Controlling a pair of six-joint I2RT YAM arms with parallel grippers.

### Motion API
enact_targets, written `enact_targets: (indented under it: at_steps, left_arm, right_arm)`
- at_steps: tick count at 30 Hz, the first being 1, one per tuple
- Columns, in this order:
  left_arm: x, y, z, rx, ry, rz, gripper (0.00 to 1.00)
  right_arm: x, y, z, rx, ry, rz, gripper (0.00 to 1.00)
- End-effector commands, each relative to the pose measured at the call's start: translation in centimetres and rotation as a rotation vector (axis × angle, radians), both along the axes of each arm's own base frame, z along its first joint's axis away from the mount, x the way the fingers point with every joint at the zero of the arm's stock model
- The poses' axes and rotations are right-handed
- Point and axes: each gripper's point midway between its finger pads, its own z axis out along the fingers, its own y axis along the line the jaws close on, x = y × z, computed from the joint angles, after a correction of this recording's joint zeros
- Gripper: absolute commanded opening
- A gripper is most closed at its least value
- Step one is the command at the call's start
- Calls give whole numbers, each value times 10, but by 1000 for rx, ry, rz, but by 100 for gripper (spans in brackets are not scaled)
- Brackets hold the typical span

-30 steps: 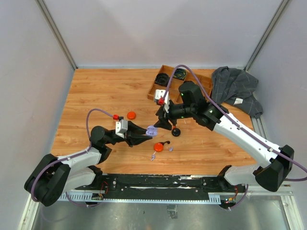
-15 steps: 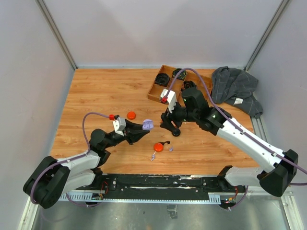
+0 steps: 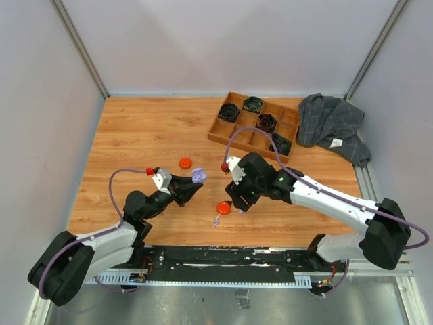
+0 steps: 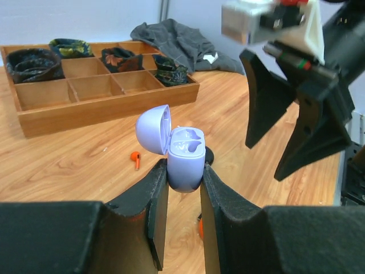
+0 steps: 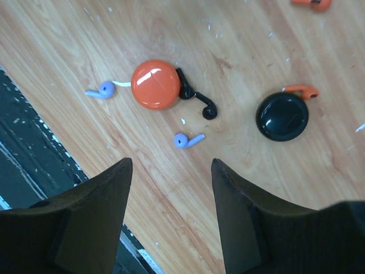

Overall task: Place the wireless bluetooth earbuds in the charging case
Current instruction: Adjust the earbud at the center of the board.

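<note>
1. My wooden table [image 3: 142,135] has a warm plank grain and fills the floor of the booth.
2. My wooden tray [image 3: 221,128] sits far right on it, at a slant and split into small compartments.
3. Four compartments each hold a rolled dark patterned cloth; the others are bare.
4. A crumpled grey cloth [image 3: 329,125] with a white label lies at the far right, just beside the tray's right end, perhaps touching it.
5. Pale grey walls [image 3: 203,40] close in the left, far and right sides.
6. A black rail [image 3: 223,261] runs along the near edge.
</note>
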Motion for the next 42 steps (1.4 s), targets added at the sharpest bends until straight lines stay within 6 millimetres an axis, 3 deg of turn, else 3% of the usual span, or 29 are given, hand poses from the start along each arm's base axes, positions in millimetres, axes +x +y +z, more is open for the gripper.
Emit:
enact_targets:
  at_steps: [1,11,18,28,36,42]
  left_arm:
    - [6,5,-6,10,3,49,0]
    - [12,13,-8,15,8,107,0]
    - [13,13,-10,21,16,108,0]
    - [14,14,-9,18,15,119,0]
    - [14,14,-9,19,15,116,0]
    - [14,13,-10,21,19,110,0]
  right_arm:
    - [-5,-9,-30,-109,30,-33,58]
    - [-20,2,-72,-200,113,85,55]
    - [-21,9,-91,-221,152,127,54]
    - [-14,18,-96,-217,142,127,54]
    - [-21,5,-106,-276,186,101,54]
    - [-28,-6,-100,-292,201,68,52]
